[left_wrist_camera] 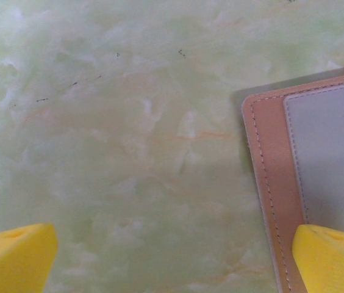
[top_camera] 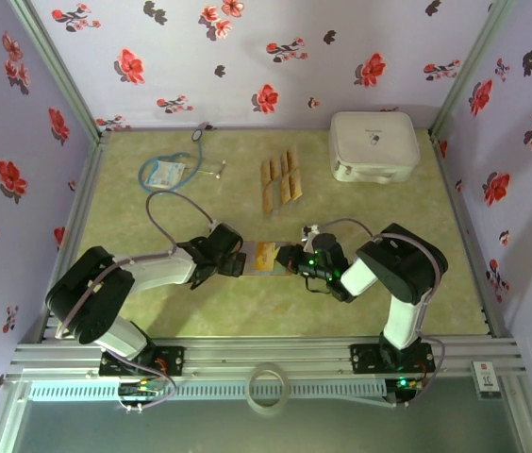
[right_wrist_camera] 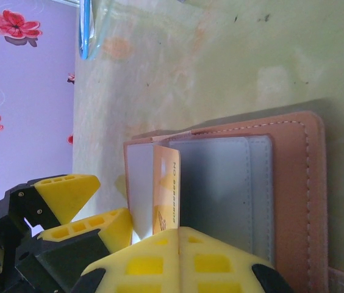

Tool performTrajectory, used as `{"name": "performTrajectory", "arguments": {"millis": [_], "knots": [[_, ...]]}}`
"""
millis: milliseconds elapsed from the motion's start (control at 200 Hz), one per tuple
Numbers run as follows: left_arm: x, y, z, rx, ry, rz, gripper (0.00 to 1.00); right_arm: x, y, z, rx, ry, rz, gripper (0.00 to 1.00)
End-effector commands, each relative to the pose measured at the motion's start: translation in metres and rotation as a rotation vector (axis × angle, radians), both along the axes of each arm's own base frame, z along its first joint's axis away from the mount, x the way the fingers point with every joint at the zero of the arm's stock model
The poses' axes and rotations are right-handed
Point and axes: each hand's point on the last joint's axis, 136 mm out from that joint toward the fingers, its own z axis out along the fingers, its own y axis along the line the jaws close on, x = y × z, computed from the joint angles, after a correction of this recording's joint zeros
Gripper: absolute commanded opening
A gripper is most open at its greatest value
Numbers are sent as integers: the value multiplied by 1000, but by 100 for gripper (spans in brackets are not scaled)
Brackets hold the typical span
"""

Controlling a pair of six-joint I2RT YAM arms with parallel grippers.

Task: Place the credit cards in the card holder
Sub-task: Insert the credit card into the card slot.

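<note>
The reddish-brown card holder (top_camera: 255, 265) lies open on the table between both grippers, its grey pocketed inside (right_wrist_camera: 233, 183) facing up. My right gripper (right_wrist_camera: 180, 239) is shut on one tan-orange credit card (right_wrist_camera: 167, 186), which stands on edge at the holder's fold. My left gripper (left_wrist_camera: 172, 262) is open, and its right finger (left_wrist_camera: 330, 256) is at the holder's left edge. Both left fingers (right_wrist_camera: 62, 195) sit beside the holder in the right wrist view. Several more tan credit cards (top_camera: 280, 179) lie in a group farther back.
A blue-tubed stethoscope (top_camera: 176, 170) lies at the back left. A white rounded-square case (top_camera: 374, 146) sits at the back right. Floral walls close in the green marbled table (top_camera: 153, 311) on three sides.
</note>
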Motion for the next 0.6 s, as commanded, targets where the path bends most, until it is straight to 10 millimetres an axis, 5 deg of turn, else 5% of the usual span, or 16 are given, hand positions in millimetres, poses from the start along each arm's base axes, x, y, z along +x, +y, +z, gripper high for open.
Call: {"name": "performTrajectory", "arguments": {"millis": [0, 595], "knots": [[-6, 9, -10, 43, 14, 17, 100, -8, -1, -3, -1, 21, 13, 0], [-6, 9, -10, 41, 13, 17, 100, -9, 7, -7, -1, 39, 35, 0]]}}
